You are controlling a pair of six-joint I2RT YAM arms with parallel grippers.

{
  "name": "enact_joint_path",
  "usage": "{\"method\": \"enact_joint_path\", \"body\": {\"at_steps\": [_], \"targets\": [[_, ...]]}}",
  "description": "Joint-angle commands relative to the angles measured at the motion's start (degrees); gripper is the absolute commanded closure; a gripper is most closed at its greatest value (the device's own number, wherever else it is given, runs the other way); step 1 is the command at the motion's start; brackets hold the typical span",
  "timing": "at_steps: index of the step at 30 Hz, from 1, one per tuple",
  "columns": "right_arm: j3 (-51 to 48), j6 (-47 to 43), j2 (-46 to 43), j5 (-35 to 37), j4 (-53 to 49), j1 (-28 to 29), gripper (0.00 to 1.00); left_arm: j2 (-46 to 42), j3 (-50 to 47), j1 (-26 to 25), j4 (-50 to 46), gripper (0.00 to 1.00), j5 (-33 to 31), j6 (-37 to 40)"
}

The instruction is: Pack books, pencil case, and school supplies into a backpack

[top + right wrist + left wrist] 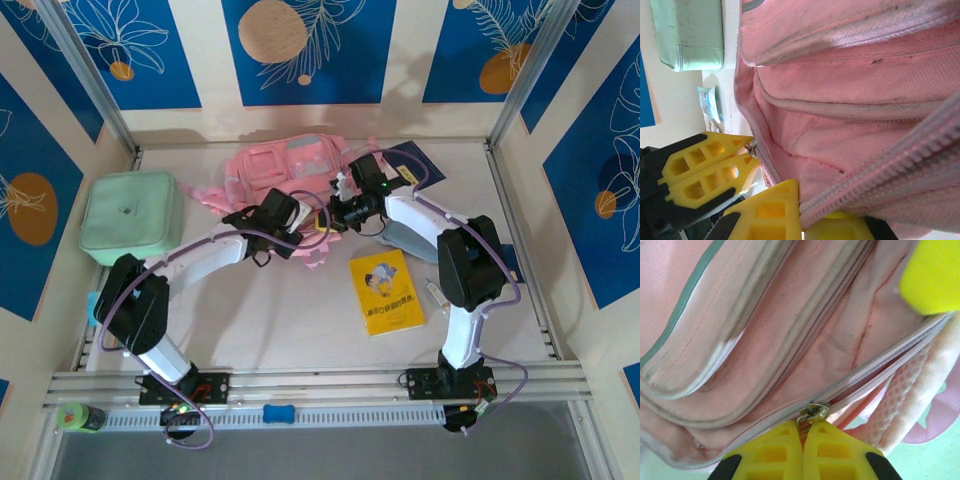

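Observation:
The pink backpack [285,165] lies at the back middle of the table. My left gripper [312,226] [804,426] is shut on the metal zipper pull [813,414] at the backpack's near edge. My right gripper [338,213] [807,202] is shut on the backpack's zipper band [875,175], just beside the left fingers [710,165]. The yellow book [387,290] lies flat near the right arm. The navy book [418,160] is at the back right, touching the backpack. The grey-blue pencil case [408,243] is partly hidden under the right arm.
A mint-green lidded box [131,215] [690,30] stands at the left. A small pen-like item [437,292] lies right of the yellow book. Metal frame rails border the table, with a small blue object [278,412] on the near rail.

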Motion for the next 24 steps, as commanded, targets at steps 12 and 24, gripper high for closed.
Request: {"method": "enact_joint_path", "body": {"at_steps": [12, 24], "targets": [[7.15, -4.75, 1.77, -3.97, -2.61, -2.33, 1.0, -1.48, -6.75, 5.59, -5.15, 1.0, -3.69, -8.7], [0.8, -6.4, -2.5, 1.22, -5.64, -3.09, 1.0, 1.02, -5.91, 10.85, -0.31, 1.0, -4.15, -13.55]]}}
